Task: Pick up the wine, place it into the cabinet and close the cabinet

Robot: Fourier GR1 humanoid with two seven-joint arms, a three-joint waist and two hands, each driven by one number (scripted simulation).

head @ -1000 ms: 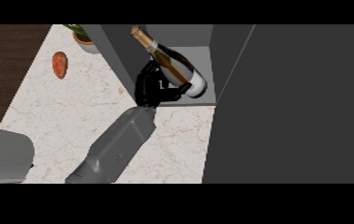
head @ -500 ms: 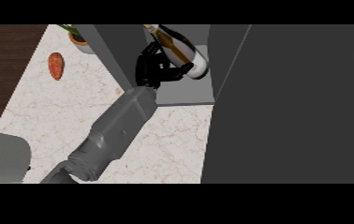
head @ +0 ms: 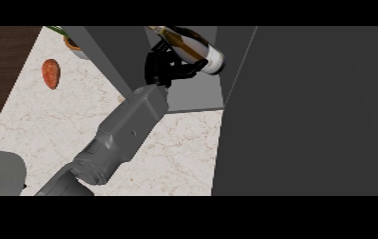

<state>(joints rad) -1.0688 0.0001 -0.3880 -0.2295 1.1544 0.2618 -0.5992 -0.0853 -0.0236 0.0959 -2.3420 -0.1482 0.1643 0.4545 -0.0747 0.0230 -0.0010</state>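
Dark glass wine bottle (head: pixel 190 45) with a gold neck and a white label, no writing legible, lies tilted at the upper middle of the frame, inside the open grey cabinet (head: pixel 193 95). One grey forearm rises diagonally from the lower left across the marble counter (head: pixel 184 148). Which arm it is cannot be told. Its black hand (head: pixel 166 68) curls its fingers around the bottle from below. An orange vegetable (head: pixel 50 73) lies at the upper left.

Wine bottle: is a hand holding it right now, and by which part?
Yes. One hand, which side cannot be told, curls round the wine bottle at its body, just above the white label, inside the open cabinet.
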